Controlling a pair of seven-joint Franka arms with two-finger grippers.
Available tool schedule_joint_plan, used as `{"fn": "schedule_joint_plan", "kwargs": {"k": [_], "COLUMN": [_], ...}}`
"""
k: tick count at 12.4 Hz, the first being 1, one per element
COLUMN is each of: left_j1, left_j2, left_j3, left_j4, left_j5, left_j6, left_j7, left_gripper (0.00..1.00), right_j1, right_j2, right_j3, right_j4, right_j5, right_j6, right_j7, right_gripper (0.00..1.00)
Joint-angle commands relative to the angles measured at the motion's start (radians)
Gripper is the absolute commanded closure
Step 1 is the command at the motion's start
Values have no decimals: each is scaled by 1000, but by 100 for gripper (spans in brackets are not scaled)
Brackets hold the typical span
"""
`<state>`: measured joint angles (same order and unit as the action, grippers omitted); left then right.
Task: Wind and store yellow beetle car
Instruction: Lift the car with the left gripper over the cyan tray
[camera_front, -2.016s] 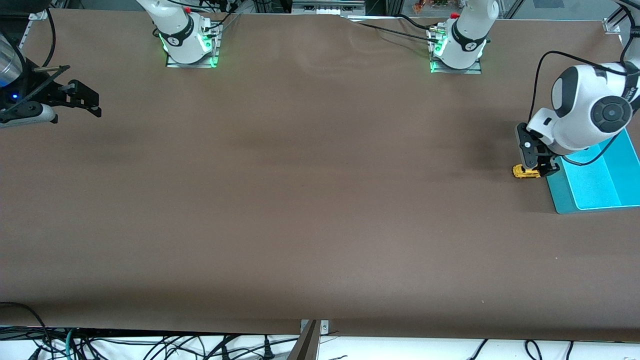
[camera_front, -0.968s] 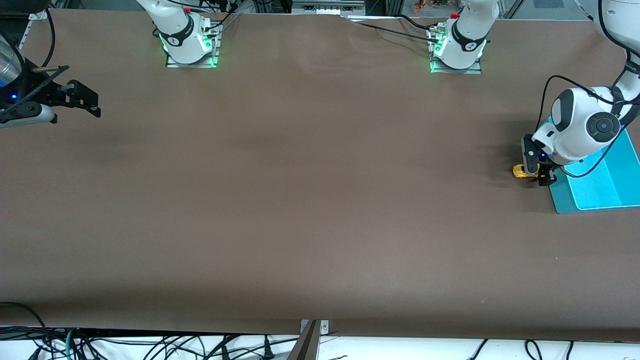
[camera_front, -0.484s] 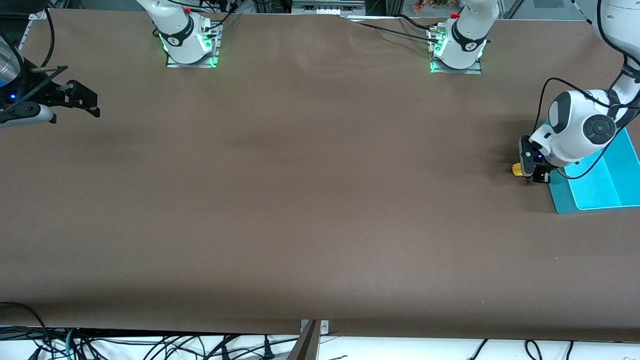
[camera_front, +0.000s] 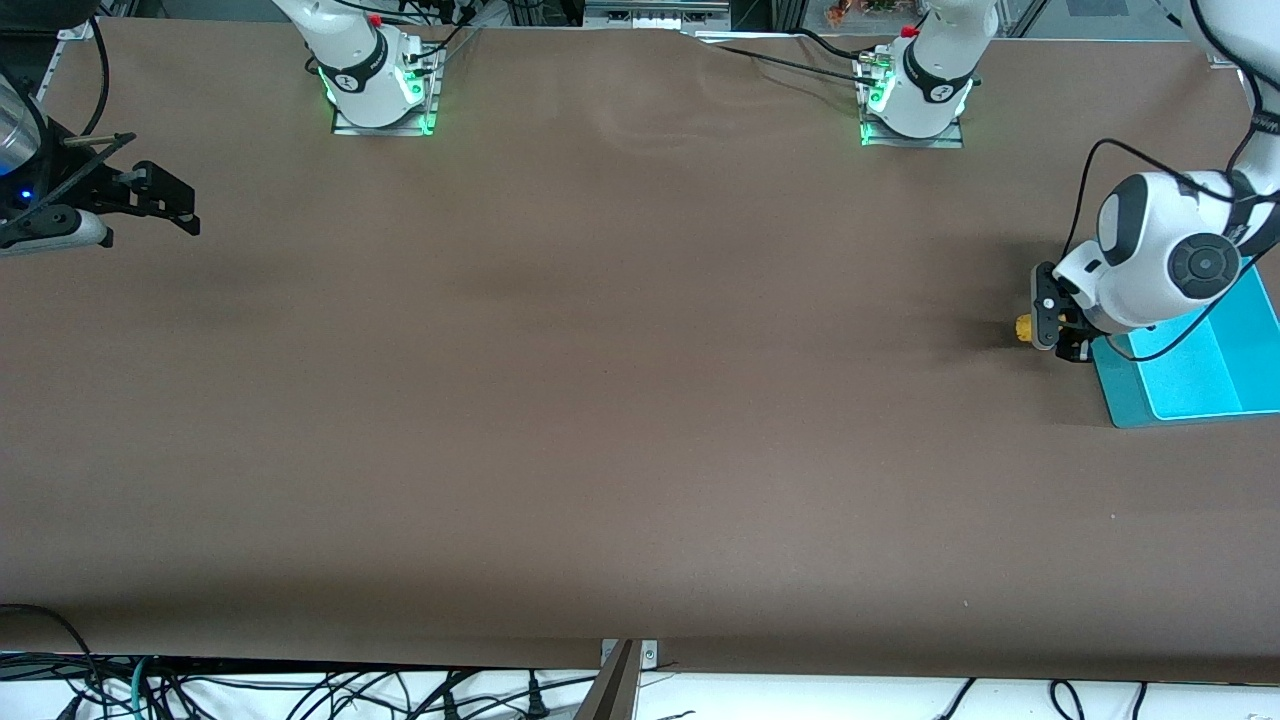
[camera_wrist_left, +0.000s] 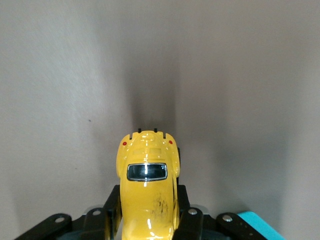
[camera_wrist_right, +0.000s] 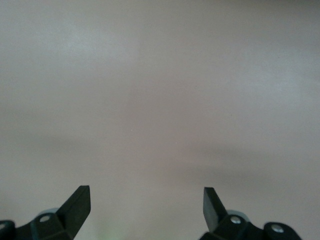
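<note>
The yellow beetle car (camera_front: 1024, 326) is tiny and mostly hidden by the left hand in the front view. In the left wrist view the car (camera_wrist_left: 148, 170) sits between the black fingers (camera_wrist_left: 112, 205), its rounded end and dark window pointing away from the wrist. My left gripper (camera_front: 1050, 338) is shut on the car, low over the table next to the cyan bin (camera_front: 1125, 400). My right gripper (camera_front: 185, 212) is open and empty, waiting at the right arm's end of the table; its wrist view shows it (camera_wrist_right: 146, 200) over bare brown table only.
The cyan bin stands open at the left arm's end of the table; its corner shows in the left wrist view (camera_wrist_left: 254, 221). The brown table (camera_front: 620, 400) stretches wide between the two arms. Cables lie past the table's near edge.
The left hand came down around the car and closed on it. The car has since shifted a little away from the bin and upward in the front view. The right arm has not moved.
</note>
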<state>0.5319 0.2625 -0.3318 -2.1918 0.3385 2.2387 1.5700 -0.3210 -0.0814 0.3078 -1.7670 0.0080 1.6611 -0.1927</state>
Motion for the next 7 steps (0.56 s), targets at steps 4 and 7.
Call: {"fn": "schedule_joint_plan", "kwargs": {"k": [4, 7], "left_j1": [67, 187], "left_j2": [-26, 18], "left_j3": [-13, -13], "left_j4": [299, 291], "left_j5": [-96, 12], "left_j6": [-448, -359], "left_j7": [85, 170], "left_gripper": [83, 80], "right_j1": [5, 7], "right_j2": [9, 9], "right_j3": [-12, -12], "right_j4": [21, 21], "right_j5": [3, 3], "right_j6": [-21, -21], "right_j7": [12, 12], "right_gripper": [0, 0]}}
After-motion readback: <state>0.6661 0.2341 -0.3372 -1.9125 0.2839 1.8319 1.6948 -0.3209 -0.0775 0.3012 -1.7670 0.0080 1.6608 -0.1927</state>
